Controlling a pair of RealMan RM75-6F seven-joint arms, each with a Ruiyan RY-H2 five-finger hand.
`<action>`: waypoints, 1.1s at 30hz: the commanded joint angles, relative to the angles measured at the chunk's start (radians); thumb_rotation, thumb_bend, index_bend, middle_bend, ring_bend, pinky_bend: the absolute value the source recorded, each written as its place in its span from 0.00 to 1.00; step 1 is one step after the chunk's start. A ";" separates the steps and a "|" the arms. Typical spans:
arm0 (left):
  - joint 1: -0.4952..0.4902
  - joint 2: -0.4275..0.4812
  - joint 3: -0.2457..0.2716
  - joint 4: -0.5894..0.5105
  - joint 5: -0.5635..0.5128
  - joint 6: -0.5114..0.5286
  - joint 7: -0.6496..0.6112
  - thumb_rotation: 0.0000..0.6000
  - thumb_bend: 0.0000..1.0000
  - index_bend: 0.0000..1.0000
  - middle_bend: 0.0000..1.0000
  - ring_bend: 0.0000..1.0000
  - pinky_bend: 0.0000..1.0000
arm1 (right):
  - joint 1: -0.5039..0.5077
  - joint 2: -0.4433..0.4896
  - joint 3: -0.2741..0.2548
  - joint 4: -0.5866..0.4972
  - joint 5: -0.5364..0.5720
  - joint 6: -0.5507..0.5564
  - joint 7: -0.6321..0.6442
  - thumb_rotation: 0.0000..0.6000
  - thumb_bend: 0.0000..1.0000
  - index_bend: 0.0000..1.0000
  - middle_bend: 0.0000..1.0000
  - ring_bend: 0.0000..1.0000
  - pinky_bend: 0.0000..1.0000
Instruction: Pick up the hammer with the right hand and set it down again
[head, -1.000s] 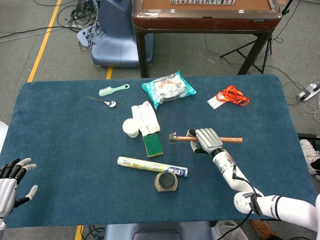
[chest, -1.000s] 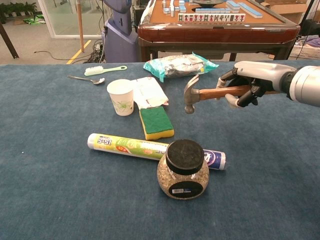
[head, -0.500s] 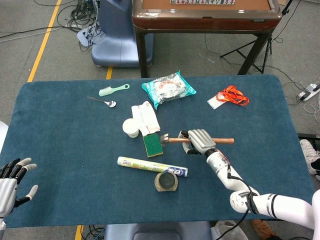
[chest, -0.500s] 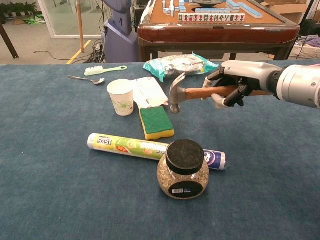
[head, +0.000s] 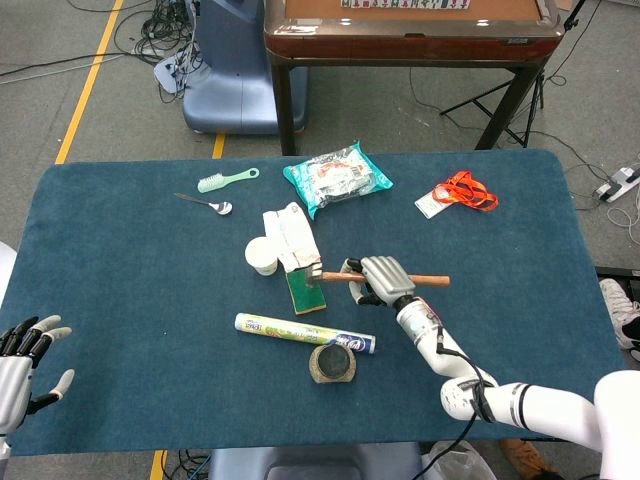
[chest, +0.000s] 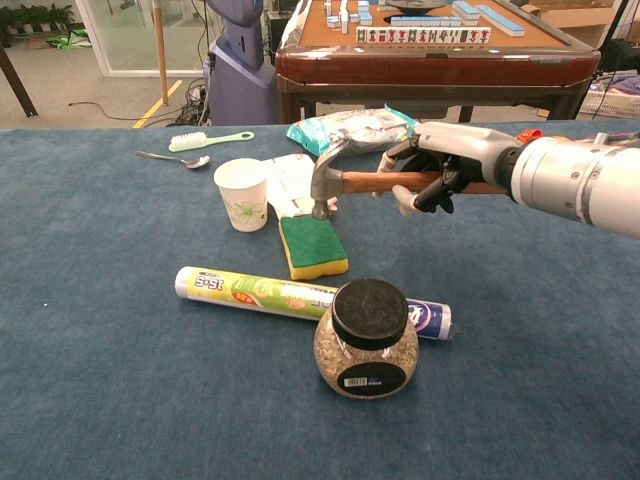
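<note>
My right hand (head: 380, 278) (chest: 435, 168) grips the wooden handle of the hammer (head: 340, 277) (chest: 345, 181) and holds it level above the table. The steel head (chest: 322, 180) hangs over the green sponge (chest: 312, 244) (head: 304, 290), and the handle end sticks out to the right past my fingers. My left hand (head: 22, 360) hovers at the table's near left corner with fingers spread and nothing in it; the chest view does not show it.
A paper cup (chest: 242, 193), a white packet (chest: 294, 184), a foil roll box (chest: 300, 298) and a black-lidded jar (chest: 366, 340) lie near the sponge. Further back are a brush (chest: 208, 140), spoon (chest: 172, 158), teal snack bag (chest: 355, 129) and orange lanyard (head: 458, 192).
My right hand has carried the hammer steadily to the left, from open cloth to above the sponge. The left hand has stayed put.
</note>
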 joint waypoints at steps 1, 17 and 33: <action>-0.001 0.000 0.000 0.001 0.000 -0.001 0.000 1.00 0.25 0.28 0.19 0.10 0.13 | 0.022 -0.044 0.000 0.052 0.022 -0.016 -0.013 1.00 1.00 0.81 0.88 0.77 0.70; 0.000 0.001 0.001 -0.001 0.001 -0.001 0.000 1.00 0.25 0.28 0.19 0.10 0.13 | 0.034 -0.040 0.007 0.047 0.037 0.000 -0.042 1.00 1.00 0.81 0.88 0.77 0.70; -0.002 -0.001 0.006 -0.005 0.006 -0.007 0.013 1.00 0.25 0.28 0.19 0.10 0.13 | -0.070 0.090 -0.020 0.017 0.006 0.042 0.038 1.00 1.00 0.81 0.88 0.77 0.70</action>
